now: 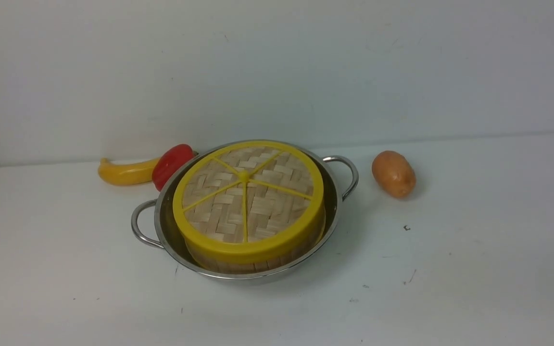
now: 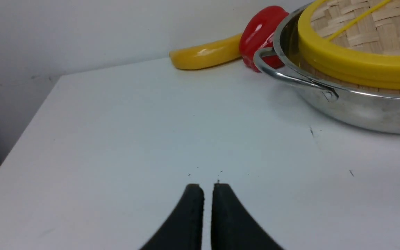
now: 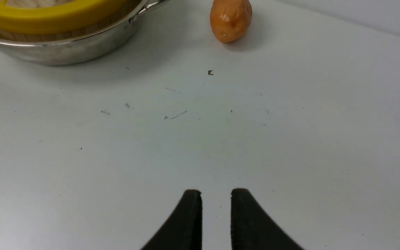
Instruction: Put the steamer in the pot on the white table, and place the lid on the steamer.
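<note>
The pot (image 1: 334,211) stands mid-table on the white table (image 1: 450,288). Inside it sits the steamer (image 1: 258,264), of which only a strip of bamboo wall shows. The lid (image 1: 248,192) lies flat on top of the steamer, covering it. Neither gripper shows in the front view. In the left wrist view my left gripper (image 2: 208,185) hangs over bare table, short of the pot's handle (image 2: 290,78), its fingers parted by a thin slit and empty. My right gripper (image 3: 216,191) is open wider over bare table, with the pot (image 3: 64,52) far ahead, and holds nothing.
A yellow banana (image 1: 125,172) and a red pepper (image 1: 171,164) lie behind the pot on its left, the pepper touching its rim. A brown potato (image 1: 393,174) lies to the right of the pot. The table's left edge (image 2: 19,132) runs close to my left gripper.
</note>
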